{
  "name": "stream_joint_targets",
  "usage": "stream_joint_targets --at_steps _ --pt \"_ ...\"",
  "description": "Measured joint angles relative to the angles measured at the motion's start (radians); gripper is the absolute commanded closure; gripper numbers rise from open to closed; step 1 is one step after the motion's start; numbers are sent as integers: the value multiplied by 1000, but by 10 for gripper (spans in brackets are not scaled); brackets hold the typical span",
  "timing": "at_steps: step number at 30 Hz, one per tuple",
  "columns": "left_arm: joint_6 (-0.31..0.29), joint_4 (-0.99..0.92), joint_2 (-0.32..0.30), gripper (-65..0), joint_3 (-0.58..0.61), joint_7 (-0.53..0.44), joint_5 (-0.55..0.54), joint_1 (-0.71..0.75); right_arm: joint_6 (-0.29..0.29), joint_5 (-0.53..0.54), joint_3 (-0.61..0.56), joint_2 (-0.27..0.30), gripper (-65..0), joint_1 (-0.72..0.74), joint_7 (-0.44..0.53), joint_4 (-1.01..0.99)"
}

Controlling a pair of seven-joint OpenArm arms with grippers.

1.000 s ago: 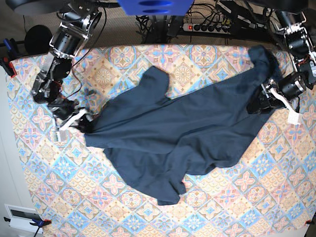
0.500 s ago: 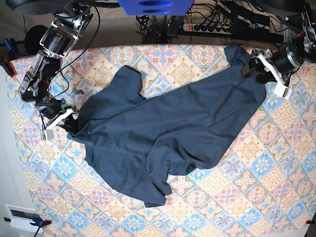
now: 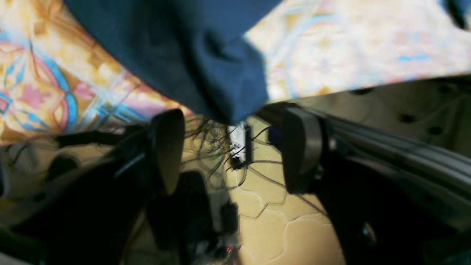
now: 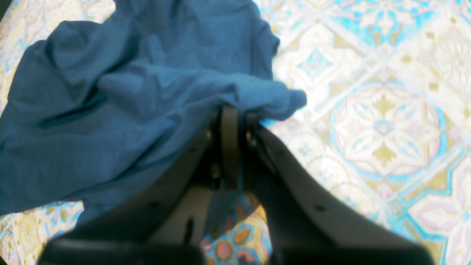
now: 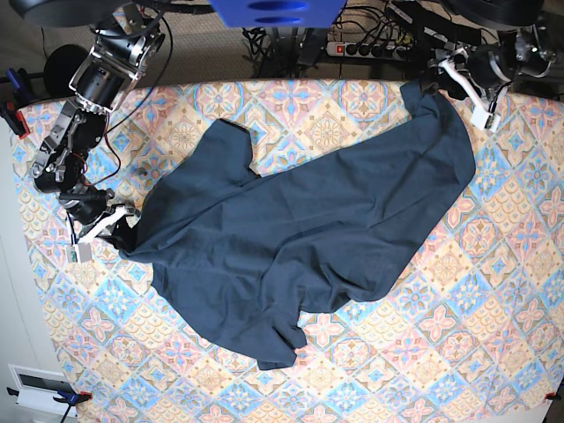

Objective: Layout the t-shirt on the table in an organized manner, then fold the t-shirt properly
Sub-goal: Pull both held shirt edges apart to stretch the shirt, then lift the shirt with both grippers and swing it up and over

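The dark navy t-shirt (image 5: 300,220) lies rumpled and diagonal on the patterned table (image 5: 441,352), running from mid-left to the far right corner. In the base view my right gripper (image 5: 104,231) sits at the shirt's left end. Its wrist view shows this gripper (image 4: 230,110) shut on a bunched fold of the t-shirt (image 4: 110,92). My left gripper (image 5: 467,88) hovers at the table's far edge beside the shirt's upper-right corner. In the left wrist view that gripper (image 3: 235,151) stands open. A corner of the t-shirt (image 3: 191,48) hangs just above the gap, touching neither finger.
A power strip (image 5: 370,46) and tangled cables lie on the floor behind the table's far edge, and the power strip (image 3: 239,143) also shows between the left fingers. A blue mount (image 5: 278,11) overhangs the far middle. Black clamps (image 5: 13,115) grip the left edge.
The right gripper has dragged the shirt leftward, stretching it out. The left arm, open throughout, has swung from the right side up to the table's far right corner.
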Motion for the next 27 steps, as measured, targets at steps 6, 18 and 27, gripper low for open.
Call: stream_joint_targets --at_steps 6,18,27 --pt "-1 -58 3 -213 137 -14 34 -86 0 0 0 0 -4 -1 -1 0" --pt "8 6 -79 0 48 -4 29 -106 1 -1 20 4 -4 10 -10 0" --pt "4 59 -91 0 -308 5 -159 -285 0 72 86 62 -4 82 -53 6"
